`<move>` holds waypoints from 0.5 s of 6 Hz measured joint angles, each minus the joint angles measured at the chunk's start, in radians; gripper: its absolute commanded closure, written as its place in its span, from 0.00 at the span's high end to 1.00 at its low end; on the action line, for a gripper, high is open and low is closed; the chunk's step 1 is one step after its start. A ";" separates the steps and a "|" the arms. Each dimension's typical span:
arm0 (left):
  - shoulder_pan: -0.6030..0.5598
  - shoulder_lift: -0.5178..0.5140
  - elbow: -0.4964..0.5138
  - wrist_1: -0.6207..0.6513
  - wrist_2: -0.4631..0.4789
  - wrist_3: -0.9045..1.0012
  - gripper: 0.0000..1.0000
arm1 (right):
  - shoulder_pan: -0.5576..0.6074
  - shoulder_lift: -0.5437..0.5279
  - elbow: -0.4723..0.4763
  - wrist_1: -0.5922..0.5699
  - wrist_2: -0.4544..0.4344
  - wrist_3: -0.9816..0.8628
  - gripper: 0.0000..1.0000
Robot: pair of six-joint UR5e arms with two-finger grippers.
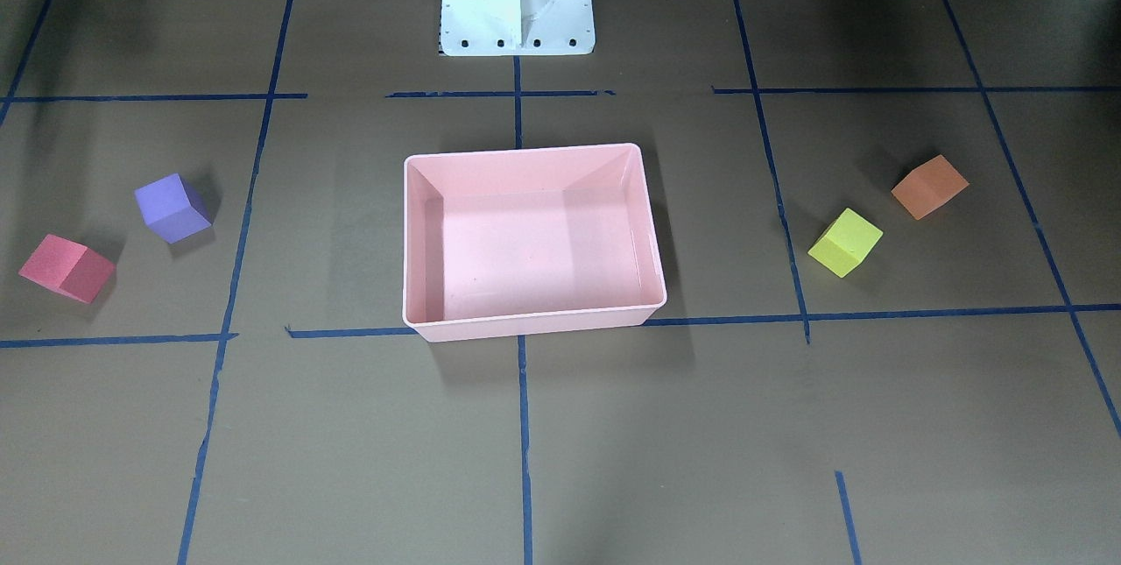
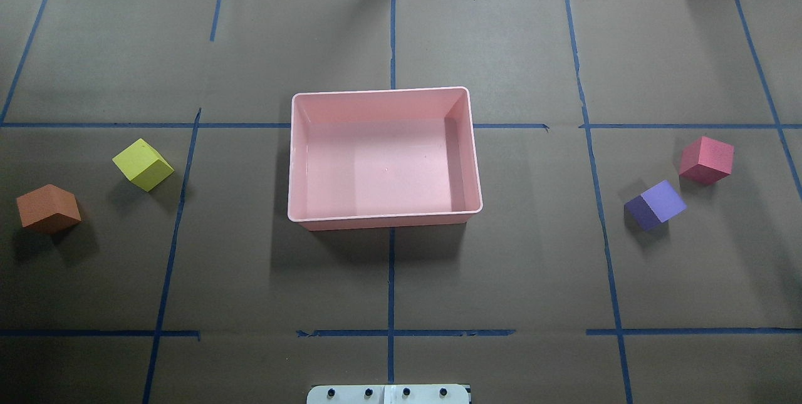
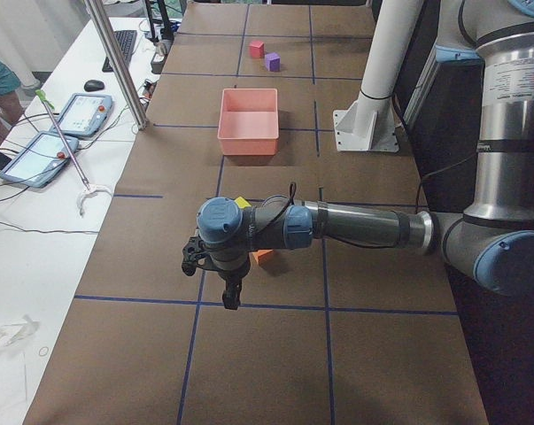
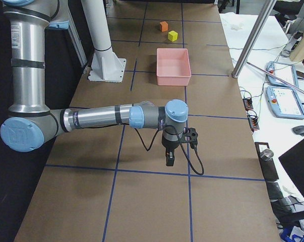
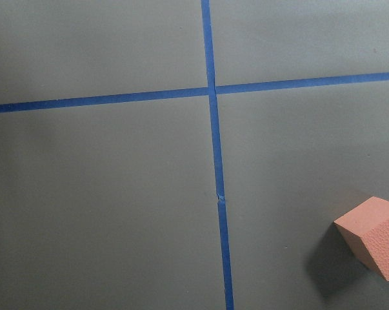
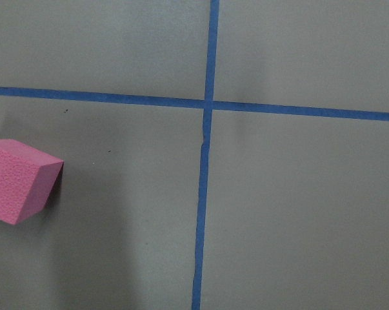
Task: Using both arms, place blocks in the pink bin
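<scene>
The pink bin [image 2: 382,222] sat in the middle of the table [image 2: 282,279] showing only its bare floor, with all four blocks out on the paper around it. The yellow block [image 2: 143,165] and orange block [image 2: 48,208] were near each other well off to the robot's left, and the red block [image 2: 706,160] and purple block [image 2: 655,205] were paired well off to its right. The left gripper [image 3: 231,299] hung pointing down close by the orange one and the right gripper [image 4: 170,160] hung above its own side, and both sets of jaws were open.

Pink bin [image 2: 382,166] smooth plastic; red block [image 6: 17,181] matte foam; table [image 2: 501,266] paper.
</scene>
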 measured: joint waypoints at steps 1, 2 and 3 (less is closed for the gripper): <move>0.007 -0.002 -0.002 0.000 0.000 0.000 1.00 | 0.000 0.000 0.005 0.000 0.001 0.000 1.00; 0.018 -0.005 -0.004 -0.001 0.002 -0.002 1.00 | -0.004 0.000 0.013 0.001 0.000 0.000 1.00; 0.027 -0.022 0.002 -0.023 0.004 -0.008 1.00 | -0.014 0.001 0.016 0.002 -0.002 0.001 1.00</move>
